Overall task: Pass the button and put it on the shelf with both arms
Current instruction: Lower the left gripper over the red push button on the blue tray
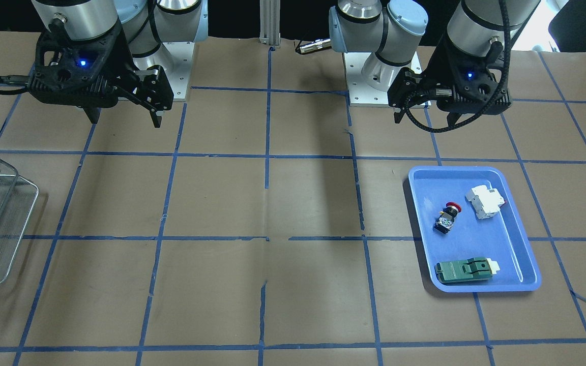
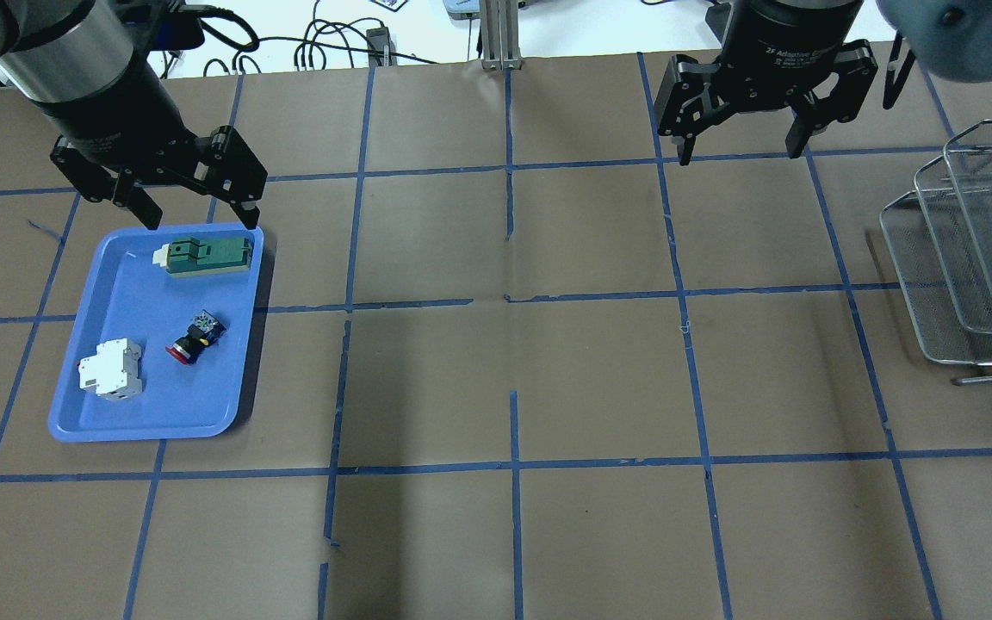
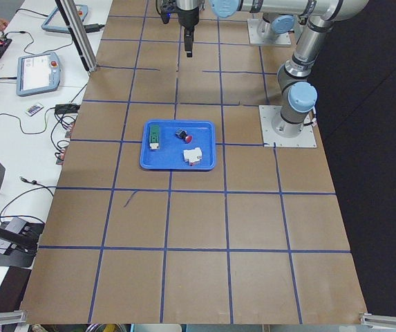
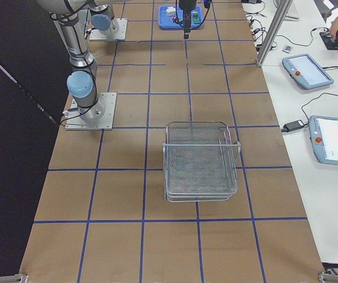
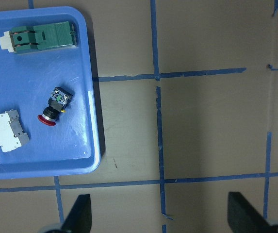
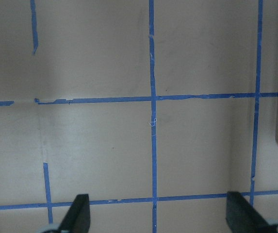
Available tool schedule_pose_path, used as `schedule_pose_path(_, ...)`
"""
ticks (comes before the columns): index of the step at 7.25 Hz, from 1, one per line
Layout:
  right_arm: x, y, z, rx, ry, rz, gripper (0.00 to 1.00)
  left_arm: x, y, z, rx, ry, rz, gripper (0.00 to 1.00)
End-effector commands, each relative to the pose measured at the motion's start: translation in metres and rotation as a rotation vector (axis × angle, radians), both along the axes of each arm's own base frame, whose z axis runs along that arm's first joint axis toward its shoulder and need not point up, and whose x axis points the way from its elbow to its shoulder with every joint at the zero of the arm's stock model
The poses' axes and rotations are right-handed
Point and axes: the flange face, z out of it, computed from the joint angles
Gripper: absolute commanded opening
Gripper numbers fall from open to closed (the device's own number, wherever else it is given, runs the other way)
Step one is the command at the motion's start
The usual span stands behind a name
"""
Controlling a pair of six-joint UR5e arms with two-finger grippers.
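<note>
Button (image 5: 55,105), red mushroom cap, black body, blue-silver contact block, lies sideways in blue plastic tray (image 5: 78,63), frame upper left. Left gripper (image 2: 199,215) & right gripper (image 2: 741,148): jaws spread wide, nothing held.

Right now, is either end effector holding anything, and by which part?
Nothing is held. The left end effector and right end effector both hang open and empty; the button lies loose in the blue tray.

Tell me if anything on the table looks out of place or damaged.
Nothing spilled. The button lies on its side in the blue tray, and the tape grid has gaps and frayed ends near the middle.
</note>
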Motion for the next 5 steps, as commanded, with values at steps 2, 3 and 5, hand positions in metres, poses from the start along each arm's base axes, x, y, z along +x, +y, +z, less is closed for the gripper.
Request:
schedule_pose_path(2,0.0,0.0,0.0,-0.001,0.0,0.0,1.0,0.01,0.004,-0.025,0.052,0.003,-0.11,1.0)
schedule_pose_path(3,0.0,0.0,0.001,-0.002,0.0,0.0,1.0,0.025,0.0,-0.037,0.046,0.009,-0.152,1.0)
schedule_pose_path(5,0.0,0.0,0.0,-0.001,0.0,0.0,1.0,0.104,-0.023,-0.108,0.049,0.04,-0.192,1.0)
